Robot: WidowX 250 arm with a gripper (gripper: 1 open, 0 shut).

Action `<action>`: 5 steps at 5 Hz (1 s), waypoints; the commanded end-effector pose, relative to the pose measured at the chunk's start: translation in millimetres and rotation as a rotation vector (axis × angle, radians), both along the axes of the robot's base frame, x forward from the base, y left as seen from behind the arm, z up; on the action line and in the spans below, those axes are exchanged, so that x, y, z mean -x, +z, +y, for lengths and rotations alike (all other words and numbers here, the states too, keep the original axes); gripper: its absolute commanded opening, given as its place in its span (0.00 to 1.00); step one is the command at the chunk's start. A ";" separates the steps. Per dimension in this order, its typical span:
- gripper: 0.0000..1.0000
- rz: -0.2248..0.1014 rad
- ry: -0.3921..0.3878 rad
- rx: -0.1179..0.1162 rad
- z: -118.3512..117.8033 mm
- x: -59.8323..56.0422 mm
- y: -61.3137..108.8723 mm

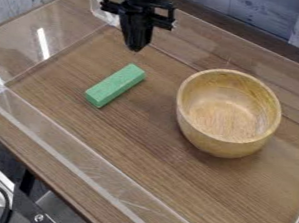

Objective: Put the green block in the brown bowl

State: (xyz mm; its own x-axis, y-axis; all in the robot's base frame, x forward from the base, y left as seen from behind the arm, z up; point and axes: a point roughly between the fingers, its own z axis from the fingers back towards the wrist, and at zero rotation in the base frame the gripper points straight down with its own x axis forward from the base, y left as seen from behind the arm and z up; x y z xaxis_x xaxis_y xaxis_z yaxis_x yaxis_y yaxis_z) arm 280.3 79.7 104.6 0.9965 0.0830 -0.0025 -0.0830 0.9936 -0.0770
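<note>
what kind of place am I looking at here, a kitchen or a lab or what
Most likely a robot test bench in a lab, not a kitchen. A wood-grain table is fenced by clear plastic walls, a black gripper hangs over it, and only a green block and brown bowl sit there.

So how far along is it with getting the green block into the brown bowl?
Nothing looks done: the green block lies flat on the table, left of the brown bowl, which is empty. Nothing is in hand; the pincer is shut on nothing, above and behind the block. Left: grip the block, carry it over and drop it in the bowl.
</note>
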 end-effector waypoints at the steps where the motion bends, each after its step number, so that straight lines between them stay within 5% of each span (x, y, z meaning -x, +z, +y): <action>1: 1.00 -0.015 0.016 -0.032 12.4 -2.4 0.0; 5: 1.00 0.069 0.078 -0.064 41.0 4.6 -47.7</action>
